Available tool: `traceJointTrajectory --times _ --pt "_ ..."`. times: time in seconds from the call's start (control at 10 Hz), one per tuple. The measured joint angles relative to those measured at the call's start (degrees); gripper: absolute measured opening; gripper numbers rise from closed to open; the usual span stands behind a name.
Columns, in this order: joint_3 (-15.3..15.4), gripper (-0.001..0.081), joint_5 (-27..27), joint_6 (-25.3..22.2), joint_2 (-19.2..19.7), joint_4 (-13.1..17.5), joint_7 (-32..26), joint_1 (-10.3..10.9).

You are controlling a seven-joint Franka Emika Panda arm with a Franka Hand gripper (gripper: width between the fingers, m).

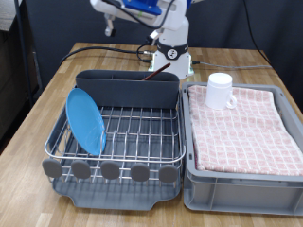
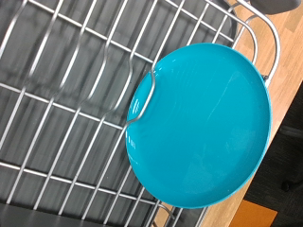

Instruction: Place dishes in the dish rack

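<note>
The dish rack (image 1: 118, 142), a silver wire grid in a dark grey tray with a tall grey back compartment, sits on a wooden table (image 1: 38, 104). Just beside the rack, on the exterior view's right, is a grey crate (image 1: 241, 184) lined with pink checked cloth (image 1: 244, 128). A small white mug (image 1: 221, 91) stands upside down on that cloth, at the crate's back corner nearest the rack. A thin dark handle (image 1: 156, 73), perhaps the wooden spoon, pokes out of the rack's back compartment. The light-blue plate (image 1: 86, 119) stands on edge in the rack's wire grid, at the end far from the crate, leaning on the wire rim. The wrist view looks down on this plate (image 2: 201, 123) against the grid wires. The gripper's fingers appear only as a small blur near the top of the exterior view, and they are fully open; nothing is seen held. The arm's white base (image 1: 170, 52) stands behind the rack.
</note>
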Motion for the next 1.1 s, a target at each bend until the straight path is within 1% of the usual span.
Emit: traceJointTrajectory --times 0.1,0.3,0.4,0.5,0.7,0.8,0.9,1.1 --pt "-0.1 0.0802 0.5 -0.7 0.1 0.0 0.0 0.0" --pt "0.1 0.0802 6.2 -3.1 0.1 0.3 -0.4 0.4" --pt "0.6 0.0802 9.9 -4.6 0.0 0.4 -0.4 1.3" --pt "1.3 0.0802 13.6 -4.9 -0.4 0.3 -0.4 2.5" --pt "2.3 0.0802 21.2 -4.3 -1.2 0.0 -1.5 5.6" --pt "3.2 0.0802 23.7 -4.4 -1.2 0.0 -0.8 6.7" --pt "4.4 0.0802 25.6 -4.9 -1.2 0.0 1.0 7.6" --pt "7.3 0.0802 26.8 -8.9 -1.2 0.3 4.5 9.2"
